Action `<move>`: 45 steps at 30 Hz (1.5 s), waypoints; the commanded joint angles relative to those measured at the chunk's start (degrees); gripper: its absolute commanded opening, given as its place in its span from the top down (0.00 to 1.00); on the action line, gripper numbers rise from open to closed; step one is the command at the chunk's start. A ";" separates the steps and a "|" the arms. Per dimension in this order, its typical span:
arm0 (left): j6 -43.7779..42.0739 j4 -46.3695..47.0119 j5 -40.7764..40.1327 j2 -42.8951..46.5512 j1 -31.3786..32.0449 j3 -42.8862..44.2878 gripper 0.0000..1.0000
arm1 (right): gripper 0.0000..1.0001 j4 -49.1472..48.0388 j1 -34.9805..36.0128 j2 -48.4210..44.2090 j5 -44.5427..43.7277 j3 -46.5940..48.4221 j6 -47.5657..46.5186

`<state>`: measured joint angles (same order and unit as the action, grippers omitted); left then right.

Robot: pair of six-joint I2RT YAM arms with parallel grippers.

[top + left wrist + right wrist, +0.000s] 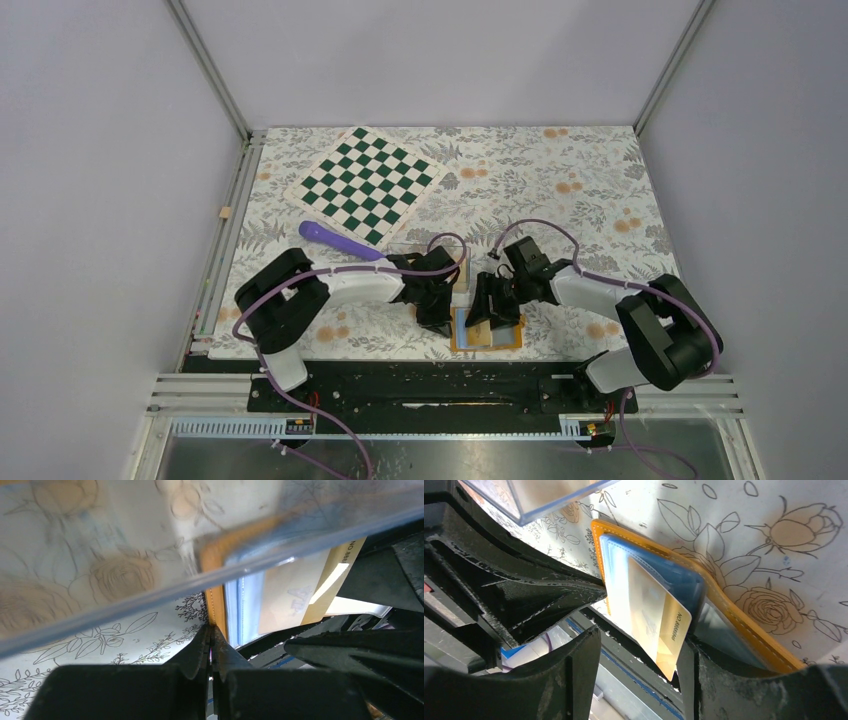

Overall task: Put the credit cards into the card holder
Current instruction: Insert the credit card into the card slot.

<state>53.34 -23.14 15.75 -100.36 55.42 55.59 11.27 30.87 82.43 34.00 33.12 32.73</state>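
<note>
Floral tablecloth (560, 180) covering work surface; card holder (500, 340) lying open at near edge, between both grippers. Jaws of left gripper (437, 318) pressing together, tips touching holder's orange rim. Jaws of right gripper (641, 645) standing spread either side of gold card (659, 622), which is sticking halfway out of blue pocket.

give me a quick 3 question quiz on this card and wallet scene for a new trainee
1. True or false: the gold card sticks out of the blue pocket of the card holder.
2. The left gripper is: A open; B shut, tips at the holder's orange edge; C out of view.
3. Which gripper's jaws stand apart around the card's free end?
Key: 1 true; 2 B; 3 the right gripper.
</note>
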 commanded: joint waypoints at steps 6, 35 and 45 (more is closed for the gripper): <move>-0.58 0.34 -1.00 -1.31 0.80 3.15 1.00 | 0.38 -18.43 1.16 1.52 6.89 -6.34 12.51; -3.31 -2.14 -4.44 8.68 0.75 2.37 0.48 | 0.21 14.67 1.29 -6.41 -8.07 5.13 -4.79; 8.23 25.35 6.68 11.40 -0.39 -8.33 0.45 | 0.61 14.66 1.29 -7.14 -9.01 4.68 -3.94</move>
<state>55.61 -11.46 17.50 -89.58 55.51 50.17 24.77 31.64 75.77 27.40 36.47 28.73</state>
